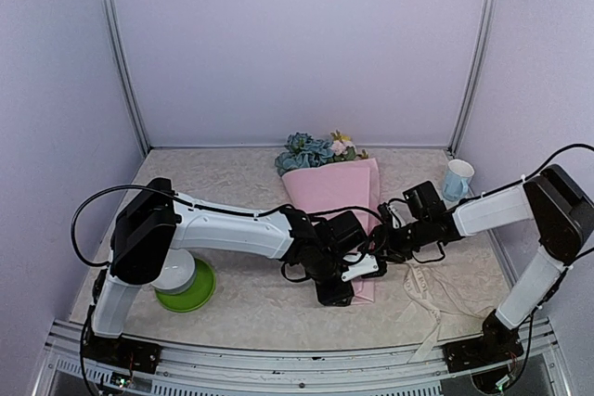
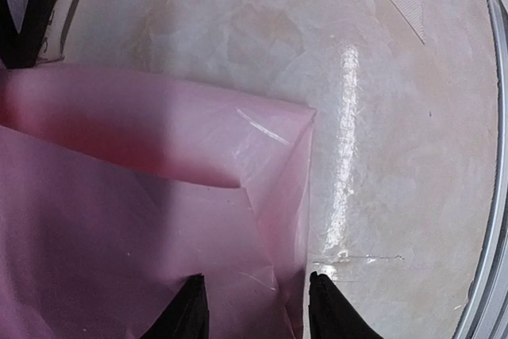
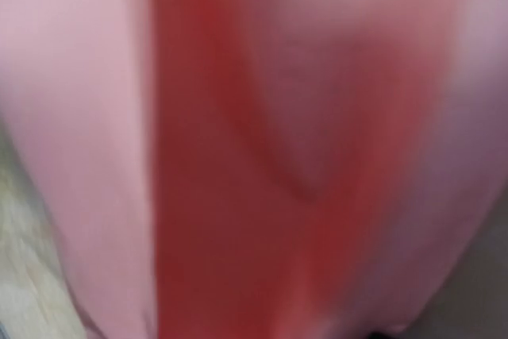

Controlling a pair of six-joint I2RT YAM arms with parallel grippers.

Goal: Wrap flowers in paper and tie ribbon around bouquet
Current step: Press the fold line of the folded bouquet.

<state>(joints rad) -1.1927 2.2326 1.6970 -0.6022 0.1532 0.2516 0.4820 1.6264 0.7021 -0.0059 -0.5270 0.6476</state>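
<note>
The left pincer [image 2: 258,313] is seen at the narrow near end of the bouquet [image 1: 336,194]. Its two black fingertips [image 2: 184,311] are held apart, with the folded edge of the paper [image 2: 119,220] filling the gap between them. Whether the fold is actually squeezed cannot be told. The right pincer [image 1: 379,249] is placed against the right side of the cone, just beside the left one, and its jaws cannot be made out in the overhead view. In its own wrist view only blurred pink and red paper is shown at very close range, so its state cannot be told either.

The bouquet is laid in the middle of the surface [image 1: 232,192], with the wide end turned toward the far edge and the narrow end toward the near edge. The flowers [image 1: 311,150], blue, pink and yellow, are shown above the wide end, close to the far edge. The ribbon [image 1: 429,296] is seen lying loose toward the near right corner, to the right of the cone. A pale mug [image 1: 458,179] is stood near the far right corner, and a white bowl on a green plate [image 1: 195,296] toward the near left corner is partly covered by the left arm.
</note>
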